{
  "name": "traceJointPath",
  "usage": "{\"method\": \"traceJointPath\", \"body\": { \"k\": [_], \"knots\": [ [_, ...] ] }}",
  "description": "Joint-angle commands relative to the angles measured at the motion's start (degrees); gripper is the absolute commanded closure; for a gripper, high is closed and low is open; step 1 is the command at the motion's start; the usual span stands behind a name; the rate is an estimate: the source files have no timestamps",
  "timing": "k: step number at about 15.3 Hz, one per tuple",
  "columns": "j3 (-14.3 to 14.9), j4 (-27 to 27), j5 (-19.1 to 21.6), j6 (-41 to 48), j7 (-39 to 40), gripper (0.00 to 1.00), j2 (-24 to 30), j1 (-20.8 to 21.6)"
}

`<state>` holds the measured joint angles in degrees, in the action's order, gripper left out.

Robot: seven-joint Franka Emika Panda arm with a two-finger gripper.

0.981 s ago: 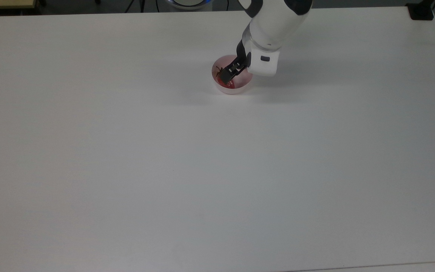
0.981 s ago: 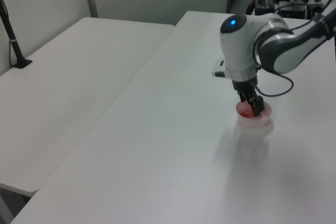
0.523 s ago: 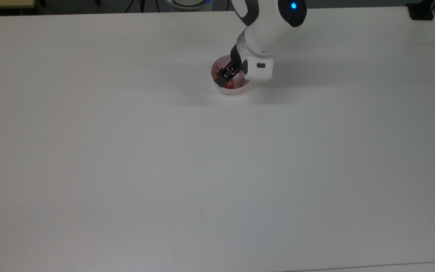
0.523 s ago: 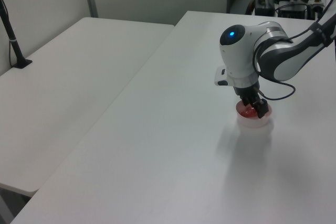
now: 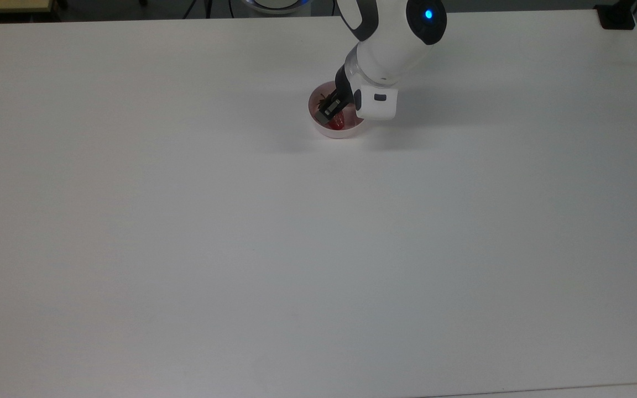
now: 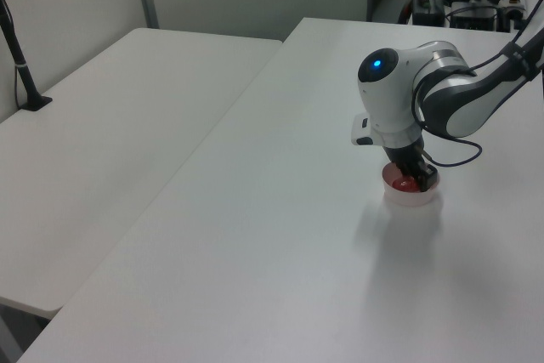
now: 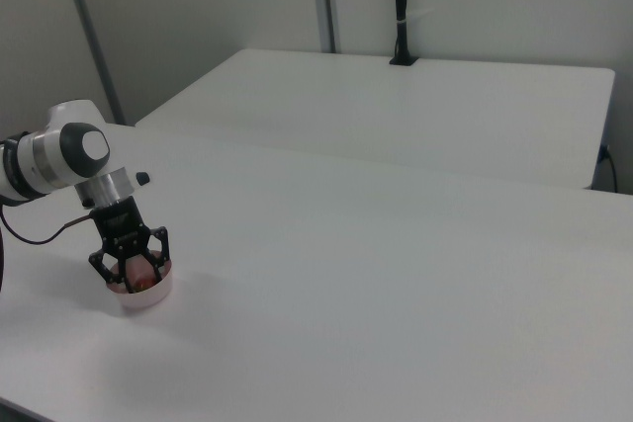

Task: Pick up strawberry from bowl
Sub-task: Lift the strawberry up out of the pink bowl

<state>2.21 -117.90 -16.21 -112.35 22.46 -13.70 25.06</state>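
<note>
Top view looks straight down; left and right views (both oblique, farther) share the white table (image 5: 186,221).

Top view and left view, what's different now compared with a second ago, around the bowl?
The gripper has dropped lower into the bowl, and the wrist has swung so the arm's blue light now faces up in the top view. The open fingers now straddle the strawberry, with no grasp visible yet. The bowl and strawberry have stayed where they were on the table.
</note>
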Motion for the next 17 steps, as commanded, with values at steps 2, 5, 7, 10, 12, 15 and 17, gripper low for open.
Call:
{"method": "traceJointPath", "body": {
  "k": [2,5,7,10,12,15,17],
  "knots": [
    [0.4,-0.3,-0.9,0.8,1.0,0.58,1.6,0.7],
    [0.4,0.0,-0.8,1.0,0.8,0.61,2.5,0.7],
    [0.4,0.1,-0.4,1.3,0.8,0.62,3.4,0.6],
    [0.3,2.6,0.0,4.4,0.8,0.62,5.0,0.6],
    [0.3,5.8,1.2,7.8,0.9,0.62,7.1,0.2],
    [0.9,10.1,4.3,10.3,0.8,0.62,8.2,-1.3],
    [1.9,10.3,4.8,9.0,-0.5,0.62,7.7,-4.0]
  ]
}}
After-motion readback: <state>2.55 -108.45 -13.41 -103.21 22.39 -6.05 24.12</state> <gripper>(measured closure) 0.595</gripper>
